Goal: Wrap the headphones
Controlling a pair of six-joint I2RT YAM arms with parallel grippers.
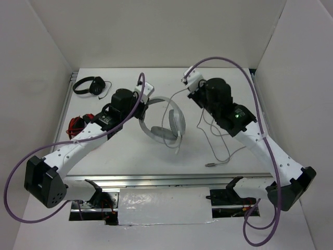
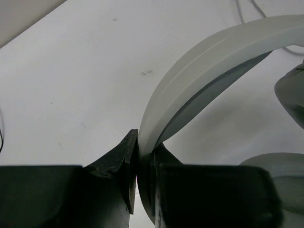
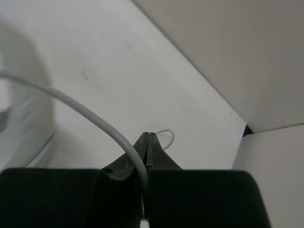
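The light grey headphones [image 1: 165, 124] hang in the air over mid-table, headband arching up and left, earcups toward the near side. My left gripper [image 1: 146, 103] is shut on the wide headband [image 2: 204, 61], which is pinched between the black fingers [image 2: 124, 161]; an earcup [image 2: 290, 95] shows at the right edge. My right gripper [image 1: 190, 92] sits behind and to the right of the headphones, shut on their thin grey cable [image 3: 85, 111], which enters the closed jaws from the left side. The rest of the cable [image 1: 223, 151] trails loosely over the table to the metal plug [image 1: 210, 164].
Smaller black headphones [image 1: 89, 85] rest at the back left corner. A pair of red and black headphones lies by the left arm. White walls close in the table on three sides, and a metal rail [image 1: 171, 179] runs along the near edge.
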